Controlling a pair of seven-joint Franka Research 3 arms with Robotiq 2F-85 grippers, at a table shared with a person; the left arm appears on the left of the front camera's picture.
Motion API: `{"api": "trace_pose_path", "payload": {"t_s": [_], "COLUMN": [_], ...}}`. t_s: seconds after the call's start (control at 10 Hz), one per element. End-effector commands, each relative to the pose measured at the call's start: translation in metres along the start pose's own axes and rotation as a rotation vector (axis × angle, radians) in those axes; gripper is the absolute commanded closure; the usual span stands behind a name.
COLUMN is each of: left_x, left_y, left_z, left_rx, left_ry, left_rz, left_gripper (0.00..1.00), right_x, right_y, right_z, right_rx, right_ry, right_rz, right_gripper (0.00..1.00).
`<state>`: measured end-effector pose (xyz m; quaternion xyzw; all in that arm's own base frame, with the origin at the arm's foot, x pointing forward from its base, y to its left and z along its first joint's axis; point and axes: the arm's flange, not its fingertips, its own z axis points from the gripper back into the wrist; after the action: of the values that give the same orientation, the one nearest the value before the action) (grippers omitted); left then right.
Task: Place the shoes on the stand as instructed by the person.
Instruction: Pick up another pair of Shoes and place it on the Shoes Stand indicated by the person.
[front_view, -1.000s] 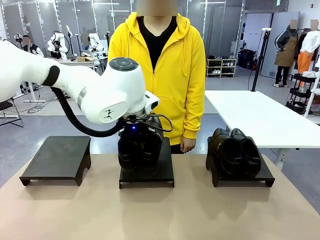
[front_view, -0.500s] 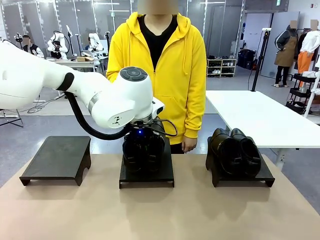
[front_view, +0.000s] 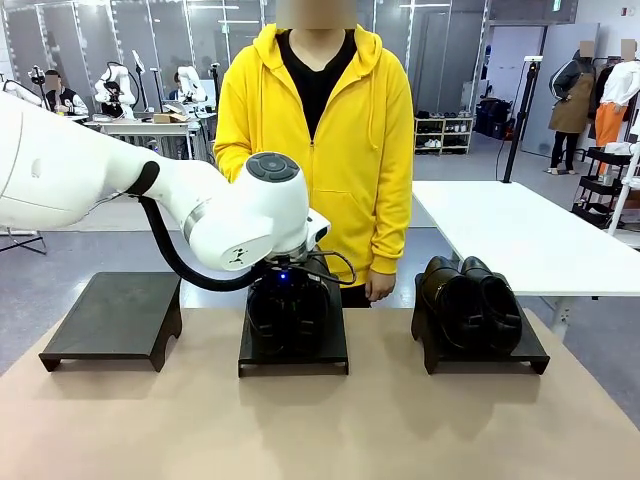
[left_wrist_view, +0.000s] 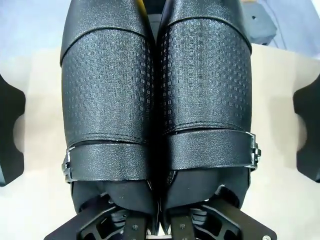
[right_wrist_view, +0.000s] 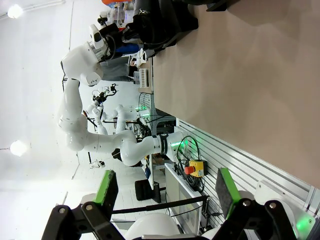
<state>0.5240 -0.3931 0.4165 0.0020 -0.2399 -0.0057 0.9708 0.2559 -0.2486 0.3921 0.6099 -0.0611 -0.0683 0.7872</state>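
My left gripper (front_view: 286, 288) is shut on a pair of black shoes (front_view: 288, 318) and holds them with the toes toward the person over the middle stand (front_view: 293, 354). I cannot tell whether they touch it. In the left wrist view the two textured shoes (left_wrist_view: 107, 100) hang side by side, and my left gripper (left_wrist_view: 160, 226) pinches their inner walls together at the heel openings. A second pair of shoes (front_view: 470, 303) rests on the right stand (front_view: 532, 355). The person (front_view: 320, 140) stands behind the middle stand with arms down. My right gripper (right_wrist_view: 166, 190) is open with nothing in it, well away from the stands.
The left stand (front_view: 112, 315) holds nothing. The brown table (front_view: 320, 430) lies bare in front of the stands. In the left wrist view, the neighbouring stands show at both edges, one at the left (left_wrist_view: 7, 135) and one at the right (left_wrist_view: 310, 130). A white table (front_view: 520, 235) stands at the back right.
My left arm has moved to the right and lower, bringing the held shoes down and farther back over the middle stand. The person and the right pair have not moved.
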Motion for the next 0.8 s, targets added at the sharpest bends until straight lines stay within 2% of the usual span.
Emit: {"api": "trace_pose_path", "payload": {"t_s": [0.0,0.3,0.6,0.7], "left_x": [0.001,-0.009,-0.007,-0.007], "left_y": [-0.006,-0.005,-0.002,-0.001], "left_z": [-0.005,-0.014,-0.01,-0.008], "left_rx": [0.007,0.001,-0.005,-0.003], "left_ry": [-0.06,-0.022,-0.031,-0.034], "left_rz": [0.006,-0.011,0.001,0.003], "left_gripper": [0.9,0.9,0.9,0.76], "right_x": [-0.004,-0.004,-0.004,-0.004], "right_y": [0.0,0.0,0.0,0.0], "right_z": [-0.002,-0.002,-0.002,-0.002], "right_rx": [-0.015,-0.015,-0.015,-0.015], "right_ry": [-0.004,-0.004,-0.004,-0.004], "right_rz": [0.007,0.007,0.007,0.007], "right_gripper": [0.0,0.0,0.0,0.0]}}
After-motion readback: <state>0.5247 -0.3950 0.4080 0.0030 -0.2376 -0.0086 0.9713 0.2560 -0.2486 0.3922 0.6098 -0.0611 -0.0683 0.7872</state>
